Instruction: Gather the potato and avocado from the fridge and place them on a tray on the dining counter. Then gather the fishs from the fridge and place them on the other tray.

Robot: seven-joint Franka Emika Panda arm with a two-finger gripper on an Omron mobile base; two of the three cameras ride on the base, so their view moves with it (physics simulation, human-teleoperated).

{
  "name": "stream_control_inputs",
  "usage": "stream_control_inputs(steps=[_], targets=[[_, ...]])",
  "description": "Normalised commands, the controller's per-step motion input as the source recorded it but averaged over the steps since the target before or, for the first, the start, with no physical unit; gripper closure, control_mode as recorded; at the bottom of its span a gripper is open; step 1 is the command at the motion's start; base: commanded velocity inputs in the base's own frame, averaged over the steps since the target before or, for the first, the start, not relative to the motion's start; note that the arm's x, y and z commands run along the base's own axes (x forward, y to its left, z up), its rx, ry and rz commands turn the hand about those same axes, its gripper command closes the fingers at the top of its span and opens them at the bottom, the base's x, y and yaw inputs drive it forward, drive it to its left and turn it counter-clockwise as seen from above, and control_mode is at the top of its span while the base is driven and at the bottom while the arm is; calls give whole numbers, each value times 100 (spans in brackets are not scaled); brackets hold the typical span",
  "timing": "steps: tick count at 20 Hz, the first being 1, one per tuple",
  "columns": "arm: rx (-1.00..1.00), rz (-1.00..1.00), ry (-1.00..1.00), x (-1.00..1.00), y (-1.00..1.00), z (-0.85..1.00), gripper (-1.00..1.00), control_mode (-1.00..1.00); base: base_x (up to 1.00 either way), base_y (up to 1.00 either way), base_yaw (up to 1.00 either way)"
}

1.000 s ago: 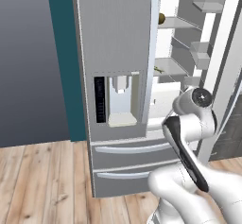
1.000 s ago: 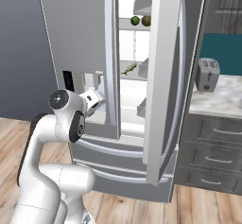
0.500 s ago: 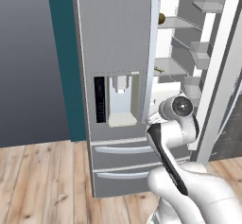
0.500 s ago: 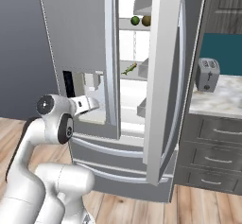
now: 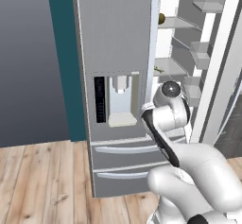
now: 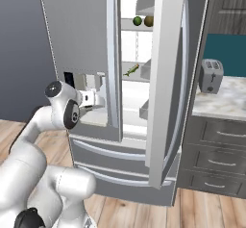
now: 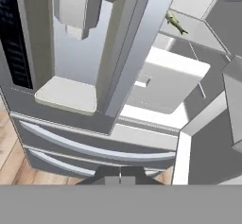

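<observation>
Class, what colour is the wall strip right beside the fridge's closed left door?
Teal, a narrow vertical wall strip beside the fridge; clearest in the left base view.

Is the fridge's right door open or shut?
Open: the fridge right door is swung outward, exposing white shelves.

Glossy white rounded arm with dark grey joint caps and black seam bands.

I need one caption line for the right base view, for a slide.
Fridge with right door open; avocado on upper shelf, fish on the shelf below, shut tool near left door.
</observation>
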Motion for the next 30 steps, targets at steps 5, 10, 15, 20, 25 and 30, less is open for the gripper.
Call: stream_control_inputs(steps=[5, 10, 15, 20, 25, 30], targets=[[16, 0, 7, 48, -1, 5, -100, -100, 0, 0, 0], [18, -4, 0, 45, -7, 0, -100, -100, 0, 0, 0], [18, -6, 0, 32, -13, 0, -100, -100, 0, 0, 0], [9, -12, 0, 28, -9, 0, -100, -100, 0, 0, 0], [1, -12, 0, 39, -4, 0, -100, -100, 0, 0, 0], [0, -5, 0, 33, -15, 1, -100, -100, 0, 0, 0]])
